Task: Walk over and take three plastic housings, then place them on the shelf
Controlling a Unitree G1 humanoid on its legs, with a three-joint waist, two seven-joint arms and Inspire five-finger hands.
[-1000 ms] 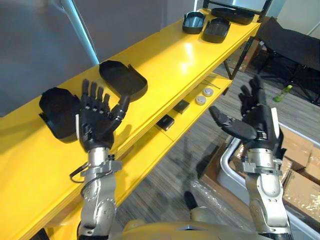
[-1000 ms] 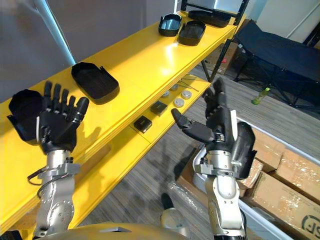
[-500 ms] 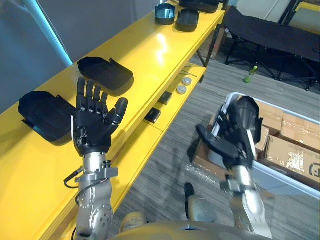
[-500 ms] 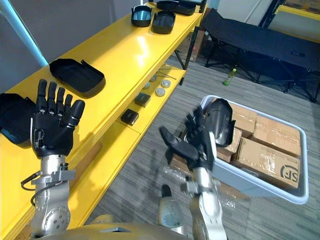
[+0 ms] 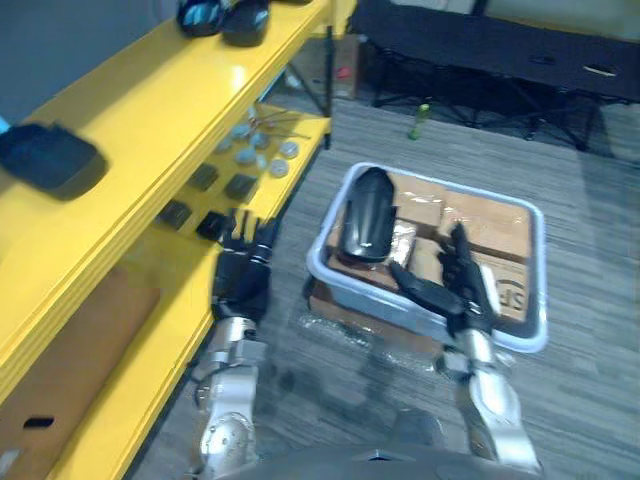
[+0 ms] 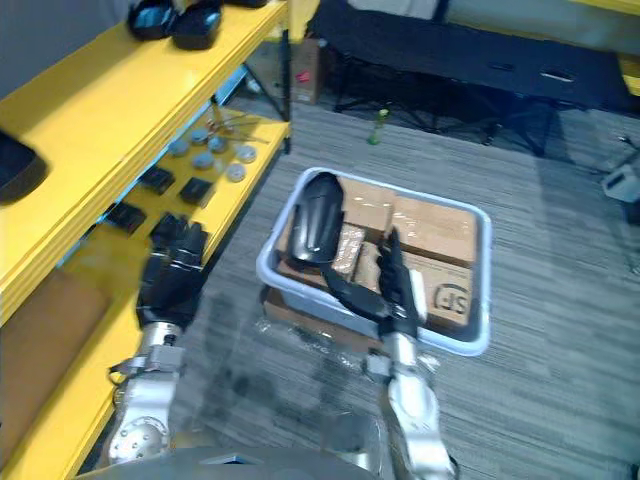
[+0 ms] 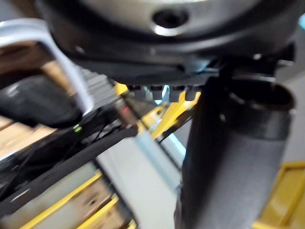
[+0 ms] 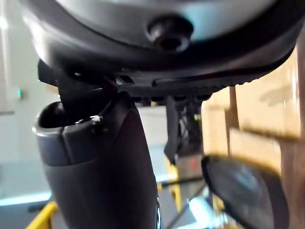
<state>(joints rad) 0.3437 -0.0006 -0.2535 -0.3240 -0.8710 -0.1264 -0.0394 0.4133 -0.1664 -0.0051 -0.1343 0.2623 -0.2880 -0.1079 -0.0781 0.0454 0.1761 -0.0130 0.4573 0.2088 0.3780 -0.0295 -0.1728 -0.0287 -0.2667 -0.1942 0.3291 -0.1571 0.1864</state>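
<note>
One black plastic housing [image 5: 364, 214] lies on the boxes at the left end of a pale grey bin [image 5: 355, 295] on the floor. My right hand [image 5: 457, 283] hovers open over the bin's near side, fingers straight, a short way right of that housing and apart from it. In the right wrist view the thumb [image 8: 100, 171] stands free, with a dark oval housing [image 8: 243, 191] beyond it. My left hand [image 5: 243, 272] is open and holds nothing, raised beside the yellow shelf [image 5: 150, 110]. More black housings lie on the shelf top, one close [image 5: 50, 160] and two far off [image 5: 222, 16].
Taped cardboard boxes [image 5: 480, 235] fill the bin. The lower shelf board carries small round parts [image 5: 255, 155] and flat black blocks [image 5: 208, 178]. A black cot [image 5: 500, 50] stands at the back, with a green bottle [image 5: 418, 119] on the striped floor in front of it.
The whole view has swung right and down from the shelf top to the bin on the floor. The right hand has dropped a little lower and now reaches over the bin.
</note>
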